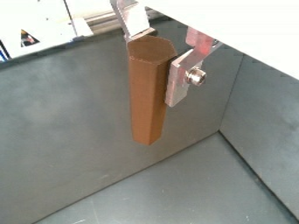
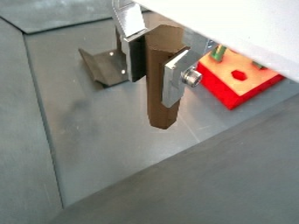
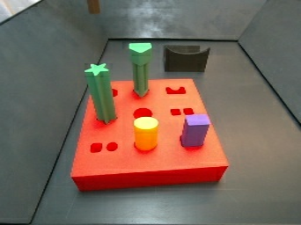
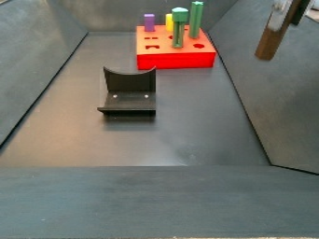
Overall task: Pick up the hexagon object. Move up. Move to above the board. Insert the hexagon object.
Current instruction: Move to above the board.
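Observation:
My gripper (image 1: 159, 59) is shut on the hexagon object (image 1: 146, 96), a slim dark brown prism that hangs upright between the silver fingers in both wrist views (image 2: 162, 83). In a side view the gripper (image 4: 285, 11) holds the hexagon object (image 4: 270, 39) high in the air, to the right of and well above the floor. Its lower tip shows at the top edge of a side view (image 3: 94, 5). The board (image 3: 153, 163) is a flat red square block with shaped holes. It also shows in a wrist view (image 2: 239, 87) and far back in a side view (image 4: 174, 58).
On the board stand a green star-topped post (image 3: 100, 92), another green post (image 3: 140, 68), a yellow cylinder (image 3: 144, 134) and a purple block (image 3: 195, 129). The dark fixture (image 4: 127, 93) stands on the grey floor in front of the board. Grey walls enclose the floor.

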You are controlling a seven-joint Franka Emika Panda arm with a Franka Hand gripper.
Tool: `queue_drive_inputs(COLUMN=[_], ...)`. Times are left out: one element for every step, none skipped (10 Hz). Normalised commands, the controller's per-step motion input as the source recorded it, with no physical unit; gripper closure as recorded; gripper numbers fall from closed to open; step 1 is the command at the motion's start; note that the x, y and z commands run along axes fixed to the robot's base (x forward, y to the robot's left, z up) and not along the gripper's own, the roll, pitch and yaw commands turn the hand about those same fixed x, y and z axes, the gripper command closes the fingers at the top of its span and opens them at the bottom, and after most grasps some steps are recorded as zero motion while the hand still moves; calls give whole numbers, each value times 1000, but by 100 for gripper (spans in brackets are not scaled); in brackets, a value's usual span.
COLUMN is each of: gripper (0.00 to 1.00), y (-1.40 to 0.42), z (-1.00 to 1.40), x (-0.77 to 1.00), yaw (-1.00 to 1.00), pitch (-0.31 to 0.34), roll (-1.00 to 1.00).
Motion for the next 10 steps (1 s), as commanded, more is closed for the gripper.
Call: queue_drive_inputs(gripper=[100,100,100,100,100,100,100,100,100,100], y=[-92,-83,-59,-33,-21,-18,-9,-1000,-1000,-1000], z=[1000,1000,943,792,595,496,247,127,100,100], x=[-132,-133,-144,-146,-146,-146,-145,506,513,525], yaw=[17,19,20,21,22,23,24,-1000,-1000,-1000], pitch=[52,66,78,78,74,73,71,130,135,163], roll=[90,89,88,82,78,76,68,130,130,130])
